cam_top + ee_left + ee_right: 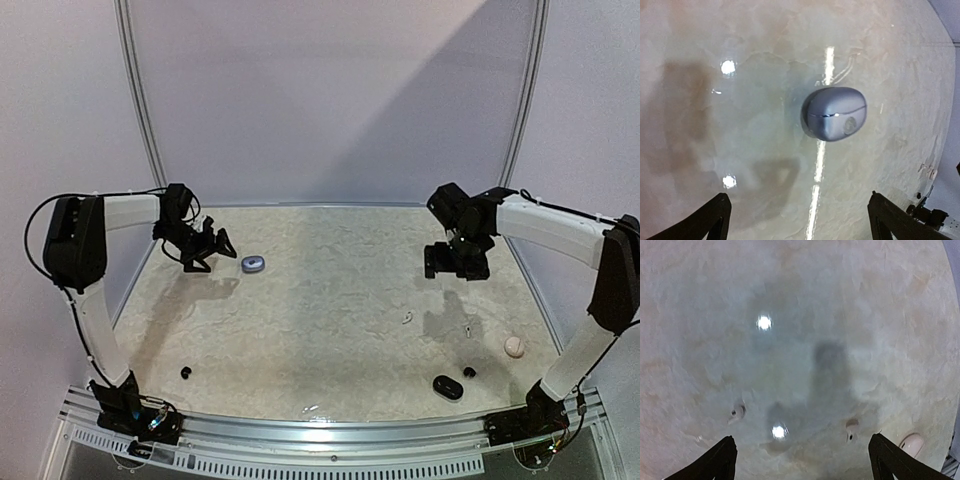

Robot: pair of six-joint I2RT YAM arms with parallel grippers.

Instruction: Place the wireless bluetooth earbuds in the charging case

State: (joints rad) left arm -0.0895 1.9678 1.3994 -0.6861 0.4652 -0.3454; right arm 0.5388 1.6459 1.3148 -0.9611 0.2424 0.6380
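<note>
The table had a glossy, mottled beige top. It threw back small bright spots of light and carried soft grey shadows of the arms. Pale lilac walls closed in the space behind it. Two curved metal tubes rose from the back corners, and a ribbed metal rail ran along the near edge where the arms were bolted.

The left gripper hung over the far left of the table with its jaws spread wide and nothing between them. Just to its right a blue-grey case lay flat on the surface with its lid shut. From the left wrist it showed as a rounded pebble shape, well ahead of the dark fingertips.

The right gripper hung over the far right, its jaws also wide apart and empty. Nearer the front lay a white bud and a second white bud, loose on the bare top and apart from each other. A pale pink case sat near the right edge. A black bud lay just beside a black case at the right front. A second black bud lay alone at the left front, well apart from every case.
</note>
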